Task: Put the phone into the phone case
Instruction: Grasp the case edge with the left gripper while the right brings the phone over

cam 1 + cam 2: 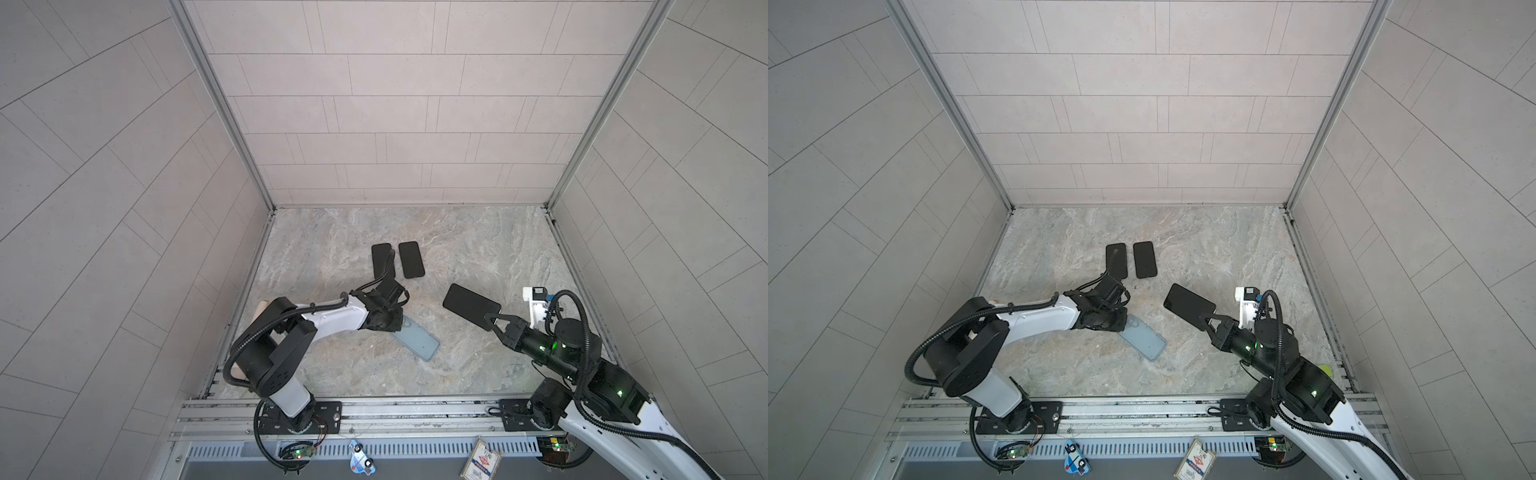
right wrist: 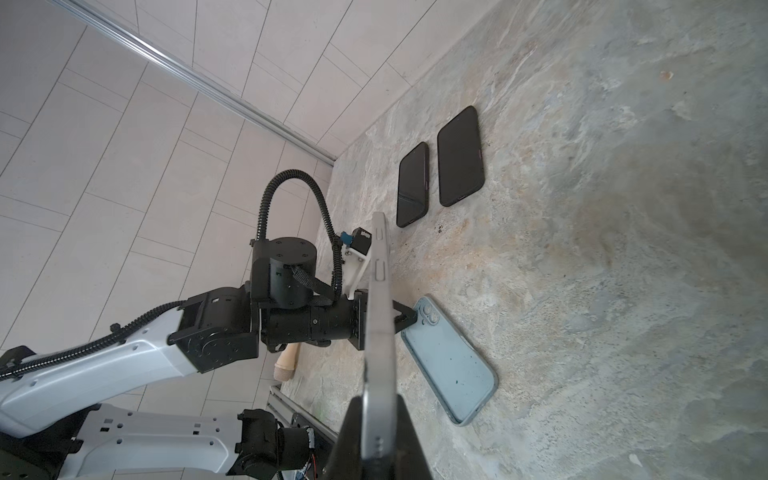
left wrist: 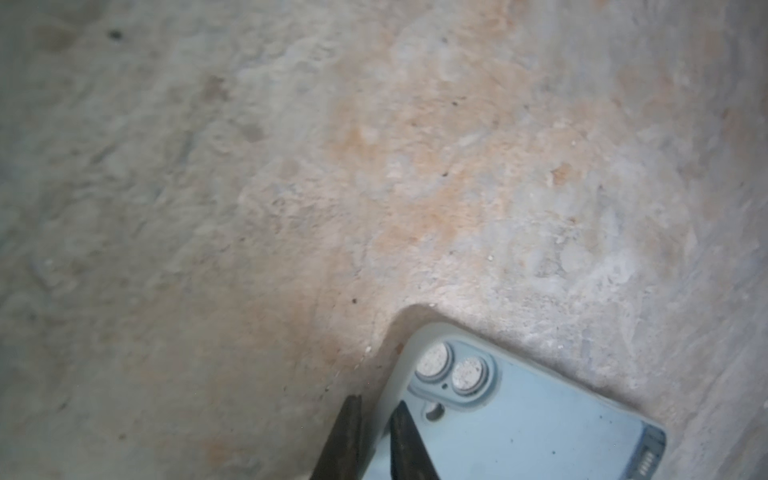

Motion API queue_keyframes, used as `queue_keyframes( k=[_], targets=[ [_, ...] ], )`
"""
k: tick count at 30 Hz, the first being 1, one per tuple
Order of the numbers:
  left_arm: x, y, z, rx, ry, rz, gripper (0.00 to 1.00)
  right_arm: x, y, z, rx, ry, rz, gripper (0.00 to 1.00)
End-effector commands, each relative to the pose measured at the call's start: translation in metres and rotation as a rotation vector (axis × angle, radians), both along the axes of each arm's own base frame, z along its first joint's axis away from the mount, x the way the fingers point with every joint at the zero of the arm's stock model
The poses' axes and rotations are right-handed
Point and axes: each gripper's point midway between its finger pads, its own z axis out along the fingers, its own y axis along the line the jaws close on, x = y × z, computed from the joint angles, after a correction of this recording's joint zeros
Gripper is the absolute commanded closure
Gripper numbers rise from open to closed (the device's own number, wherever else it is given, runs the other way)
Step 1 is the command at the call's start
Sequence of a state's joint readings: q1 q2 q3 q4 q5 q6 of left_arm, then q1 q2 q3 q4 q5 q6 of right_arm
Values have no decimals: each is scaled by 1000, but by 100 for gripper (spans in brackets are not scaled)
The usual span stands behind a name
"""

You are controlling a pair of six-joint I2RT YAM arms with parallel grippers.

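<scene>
Alignment matters most in the step in hand, which I judge to be bringing the phone point(image 1: 469, 305) over the phone case point(image 1: 417, 338) and seating it. In both top views the case lies open side up on the worktop point(image 1: 457, 249), towards 6 o'clock of its middle. Its long axis runs from 10 to 4 o'clock, with the camera cutout at the 10 o'clock end. The phone hangs clear of the worktop at about 2 o'clock from the case, not touching it. To do this well, the phone should first be turned flat and parallel to the case (the right wrist view shows it edge-on). One end can then be tucked under the rim and the rest pressed down while the case is pinned. The left tool point(image 3: 377, 402) has its jaws nearly together across the case's side wall beside the cutout, one finger inside and one outside, gripping the rim. The right tool point(image 1: 492, 320) is clamped tight on the phone's 4 o'clock end. Two other dark phones point(image 1: 411, 259) lie side by side at 12 o'clock, well apart from the work.
</scene>
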State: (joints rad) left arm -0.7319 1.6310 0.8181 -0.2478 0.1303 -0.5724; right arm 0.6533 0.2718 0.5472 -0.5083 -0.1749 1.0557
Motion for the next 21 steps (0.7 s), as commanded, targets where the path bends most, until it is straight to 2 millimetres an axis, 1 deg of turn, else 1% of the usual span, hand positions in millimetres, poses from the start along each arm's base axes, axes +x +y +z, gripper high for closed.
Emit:
queue_keyframes(
  k=[1,5,7,11,14,18,19,21],
  targets=[
    [-5,4,-8,34,37,13,91,-3,-6,7,32,-27,-19,100],
    [-8,7,-3,26,32,31,93,-8,-8,-2,30,-14,-17,100],
    [-10,10,2,24,31,40,94,-8,-6,-9,33,4,-6,100],
    [-15,13,10,10,25,41,94,-10,7,-25,74,54,42,100],
    [-20,19,12,15,28,45,94,-10,20,-37,122,88,89,100],
    [-25,21,16,5,28,45,94,-12,28,-50,133,136,124,100],
    [-26,21,17,-1,28,44,92,-13,29,-52,130,144,128,100],
    [-27,18,21,-19,28,27,80,-13,29,-53,130,151,128,100]
  ],
)
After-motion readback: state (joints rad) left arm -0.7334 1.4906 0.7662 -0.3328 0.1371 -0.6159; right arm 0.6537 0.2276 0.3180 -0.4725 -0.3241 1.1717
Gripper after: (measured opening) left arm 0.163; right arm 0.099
